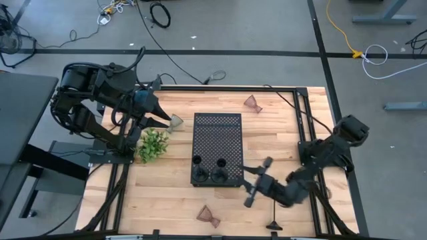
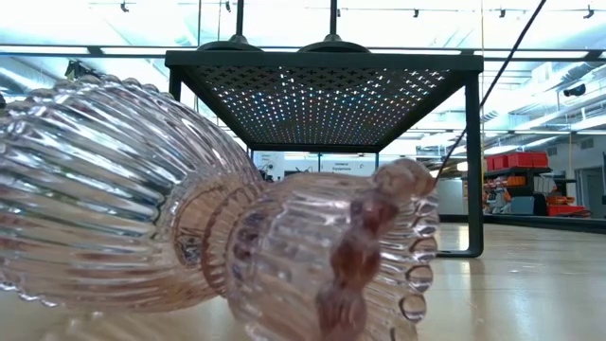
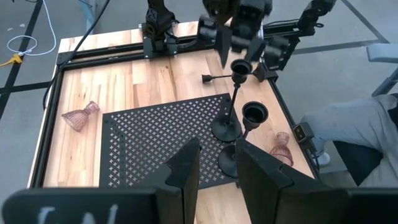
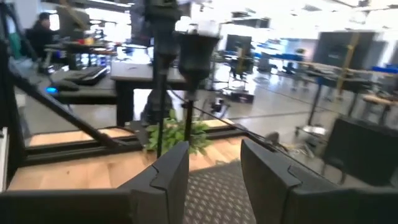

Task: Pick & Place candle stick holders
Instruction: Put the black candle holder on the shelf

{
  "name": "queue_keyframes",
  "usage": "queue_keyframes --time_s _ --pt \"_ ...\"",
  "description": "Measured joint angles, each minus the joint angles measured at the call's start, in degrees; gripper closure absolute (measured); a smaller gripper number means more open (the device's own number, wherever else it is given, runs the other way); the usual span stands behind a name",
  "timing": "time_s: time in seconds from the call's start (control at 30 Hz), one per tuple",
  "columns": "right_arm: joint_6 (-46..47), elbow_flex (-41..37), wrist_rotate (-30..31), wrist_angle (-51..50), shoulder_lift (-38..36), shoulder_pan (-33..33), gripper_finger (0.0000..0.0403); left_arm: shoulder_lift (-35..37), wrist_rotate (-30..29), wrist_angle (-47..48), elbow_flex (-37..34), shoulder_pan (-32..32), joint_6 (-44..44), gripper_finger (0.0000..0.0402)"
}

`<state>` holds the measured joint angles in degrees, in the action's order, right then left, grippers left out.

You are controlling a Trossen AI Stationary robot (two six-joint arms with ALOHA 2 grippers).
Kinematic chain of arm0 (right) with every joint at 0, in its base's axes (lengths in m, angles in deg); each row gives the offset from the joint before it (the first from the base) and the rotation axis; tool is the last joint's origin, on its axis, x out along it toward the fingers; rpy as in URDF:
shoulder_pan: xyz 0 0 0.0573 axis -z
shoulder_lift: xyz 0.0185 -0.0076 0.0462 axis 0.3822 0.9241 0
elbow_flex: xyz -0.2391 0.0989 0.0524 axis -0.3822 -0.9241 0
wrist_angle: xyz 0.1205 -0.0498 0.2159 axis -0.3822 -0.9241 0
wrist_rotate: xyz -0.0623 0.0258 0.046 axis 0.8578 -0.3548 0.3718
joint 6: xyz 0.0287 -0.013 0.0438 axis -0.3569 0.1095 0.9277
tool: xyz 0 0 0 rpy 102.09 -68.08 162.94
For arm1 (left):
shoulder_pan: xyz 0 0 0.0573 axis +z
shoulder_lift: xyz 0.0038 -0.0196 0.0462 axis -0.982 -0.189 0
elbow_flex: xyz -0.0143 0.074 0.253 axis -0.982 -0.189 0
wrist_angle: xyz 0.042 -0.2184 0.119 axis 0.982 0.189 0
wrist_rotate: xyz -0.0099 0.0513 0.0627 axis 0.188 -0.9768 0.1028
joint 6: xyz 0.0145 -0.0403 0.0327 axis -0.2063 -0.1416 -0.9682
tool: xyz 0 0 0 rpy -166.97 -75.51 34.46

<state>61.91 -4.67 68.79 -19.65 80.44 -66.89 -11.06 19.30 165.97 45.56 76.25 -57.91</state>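
1. The wooden table (image 1: 167, 200) carries a black perforated tray (image 1: 217, 137) at its middle.
2. The left gripper (image 1: 167, 120) hangs over the table left of the tray, its tip well above a greyish glass cup (image 1: 175, 121). It is not clamped on that cup.
3. The right gripper (image 1: 252, 183) sits just off the tray's near right corner. Its fingers stand apart with nothing between them.
4. A green plant sprig (image 1: 153, 144) lies under the left arm, beside the tray.
5. Two black candle stick holders (image 1: 198, 175) (image 1: 219, 175) stand upright side by side at the tray's near edge. A third (image 1: 274, 223) lies on the table by the right arm.
6. One pinkish glass cup (image 1: 252, 103) lies on its side beyond the tray's far right corner. Another (image 1: 208, 215) lies near the table's front edge.
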Motion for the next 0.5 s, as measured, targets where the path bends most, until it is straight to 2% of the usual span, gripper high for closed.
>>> queue_keyframes --time_s 0.13,0.27,0.4,0.5 --pt "3.26 0.0 6.81 0.16 -2.29 -7.01 0.0256 0.0 0.0 0.02 0.0 -0.01 -0.02 0.0294" --pt "2.68 0.0 18.67 3.73 -3.45 -14.23 0.026 0.0 0.0 0.04 0.02 0.0 -0.02 0.0294" --pt "2.55 0.04 19.18 11.83 -3.29 -19.35 0.0277 0.0 0.0 0.33 0.0 -0.02 -0.04 0.0294" --pt "5.6 0.65 19.19 13.27 -3.15 -22.11 0.0293 0.0 -0.01 0.33 0.01 0.0 -0.04 0.0294"
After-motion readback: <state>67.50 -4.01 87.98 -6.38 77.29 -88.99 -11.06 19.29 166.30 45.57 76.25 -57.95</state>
